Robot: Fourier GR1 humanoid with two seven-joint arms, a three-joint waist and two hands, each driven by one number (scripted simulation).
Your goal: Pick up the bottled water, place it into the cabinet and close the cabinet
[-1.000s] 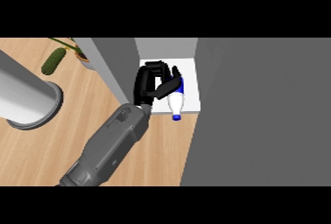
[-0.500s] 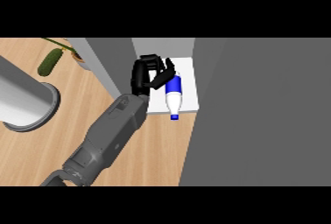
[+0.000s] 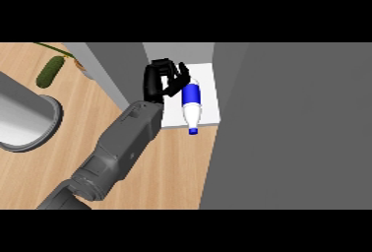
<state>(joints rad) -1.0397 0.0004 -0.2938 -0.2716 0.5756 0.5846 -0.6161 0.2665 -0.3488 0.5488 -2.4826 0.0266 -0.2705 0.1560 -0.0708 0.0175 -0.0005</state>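
Lying on its side on the white cabinet shelf (image 3: 207, 93), the bottled water (image 3: 192, 104) is pointing its cap toward six o'clock, with the cap reaching just past the shelf's front edge over the wooden desk (image 3: 178, 162). One hand (image 3: 161, 81) is showing at the bottle's ten o'clock, its black fingers curling loosely with the tips beside the bottle's upper end; they are not wrapping round it, and whether they are touching it cannot be told. Which of the robot's hands this is cannot be told either, as its grey forearm is coming in from the view's seven o'clock. A grey cabinet door (image 3: 291, 128) is filling the three o'clock side. A green cucumber (image 3: 51, 71) is lying on the desk at ten o'clock, and a large metal pot (image 3: 22, 118) is sitting at nine o'clock.
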